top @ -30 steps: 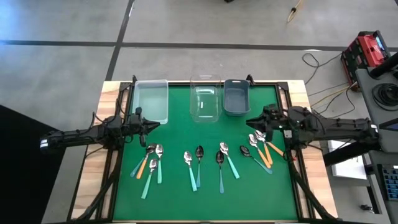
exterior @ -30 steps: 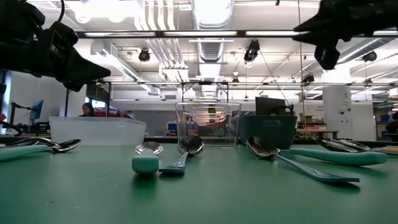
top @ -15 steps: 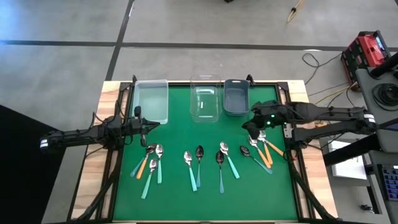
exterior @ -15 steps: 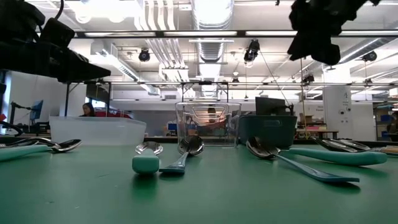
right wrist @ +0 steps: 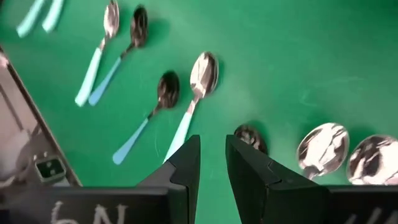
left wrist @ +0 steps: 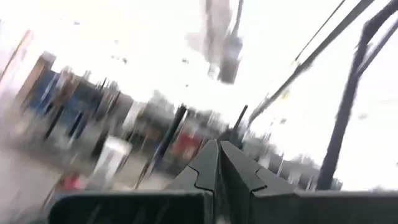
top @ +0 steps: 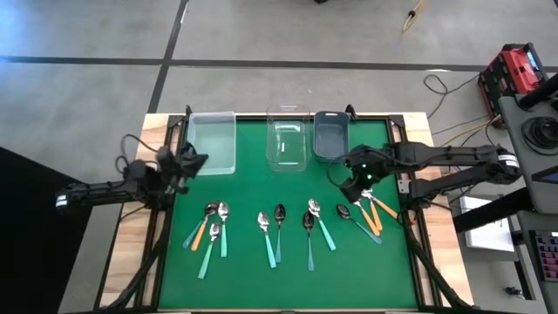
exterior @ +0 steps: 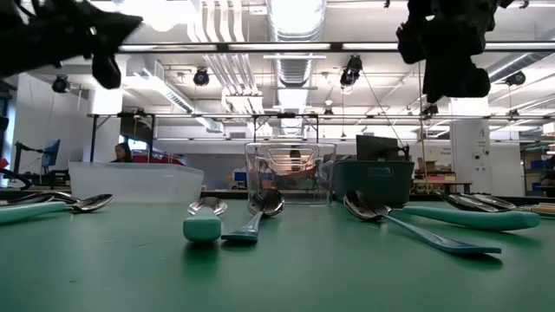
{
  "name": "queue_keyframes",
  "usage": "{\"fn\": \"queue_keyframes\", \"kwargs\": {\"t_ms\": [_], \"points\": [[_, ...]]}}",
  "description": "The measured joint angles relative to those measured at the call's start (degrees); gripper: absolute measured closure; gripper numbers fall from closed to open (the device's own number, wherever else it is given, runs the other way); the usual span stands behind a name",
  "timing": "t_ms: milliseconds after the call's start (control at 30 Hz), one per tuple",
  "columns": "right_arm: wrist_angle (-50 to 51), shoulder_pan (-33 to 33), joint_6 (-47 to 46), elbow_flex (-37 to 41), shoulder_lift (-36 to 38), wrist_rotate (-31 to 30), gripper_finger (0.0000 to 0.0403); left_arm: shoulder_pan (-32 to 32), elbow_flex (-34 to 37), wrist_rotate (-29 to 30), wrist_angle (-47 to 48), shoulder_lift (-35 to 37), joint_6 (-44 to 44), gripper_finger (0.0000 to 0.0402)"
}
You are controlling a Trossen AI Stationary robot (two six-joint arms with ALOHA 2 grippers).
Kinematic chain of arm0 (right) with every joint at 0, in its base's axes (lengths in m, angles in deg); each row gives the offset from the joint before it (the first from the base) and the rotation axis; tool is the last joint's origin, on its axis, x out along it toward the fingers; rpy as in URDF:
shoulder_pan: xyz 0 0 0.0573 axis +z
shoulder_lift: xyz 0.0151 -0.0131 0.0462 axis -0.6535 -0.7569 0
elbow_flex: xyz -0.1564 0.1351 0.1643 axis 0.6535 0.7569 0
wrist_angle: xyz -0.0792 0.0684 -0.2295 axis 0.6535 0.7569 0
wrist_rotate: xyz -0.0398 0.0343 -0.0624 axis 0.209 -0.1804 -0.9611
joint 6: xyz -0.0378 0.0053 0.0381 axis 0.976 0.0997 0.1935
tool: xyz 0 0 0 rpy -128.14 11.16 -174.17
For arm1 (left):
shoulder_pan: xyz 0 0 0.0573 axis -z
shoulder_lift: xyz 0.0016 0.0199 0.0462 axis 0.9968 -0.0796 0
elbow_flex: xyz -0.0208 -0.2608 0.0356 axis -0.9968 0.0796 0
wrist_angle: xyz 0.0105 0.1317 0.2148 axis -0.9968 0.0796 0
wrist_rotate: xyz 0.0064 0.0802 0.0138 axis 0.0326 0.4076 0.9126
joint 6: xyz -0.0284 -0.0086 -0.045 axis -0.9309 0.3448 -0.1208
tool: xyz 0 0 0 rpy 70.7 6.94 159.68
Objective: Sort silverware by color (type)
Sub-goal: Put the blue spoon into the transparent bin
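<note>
While left gripper [top: 193, 160] retreated: right gripper [top: 346, 186] now nearer spoons [top: 314, 222].

I'm working in a big open lab: exposed ceiling ducts [exterior: 293, 26], strip lights [exterior: 260, 48], workstations behind my green table [top: 288, 262].

A green mat [top: 261, 187] is being shown covering the table, framed by pale wood [top: 131, 235]. Silver and dark spoons [top: 279, 228] are being displayed with mint, blue-teal and orange handles. Two clear bins [top: 289, 139] and a grey bin [top: 331, 136] are being seen along the far edge.
</note>
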Motion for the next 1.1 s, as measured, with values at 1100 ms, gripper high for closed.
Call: {"fn": "queue_keyframes", "kwargs": {"t_ms": [1100], "points": [[-7.63, 11.01, -10.05, 0.07, -14.15, 0.79, 0.0335, 0.11, -31.34, -2.12, 27.65, -30.99, 33.57, 0.0401]]}}
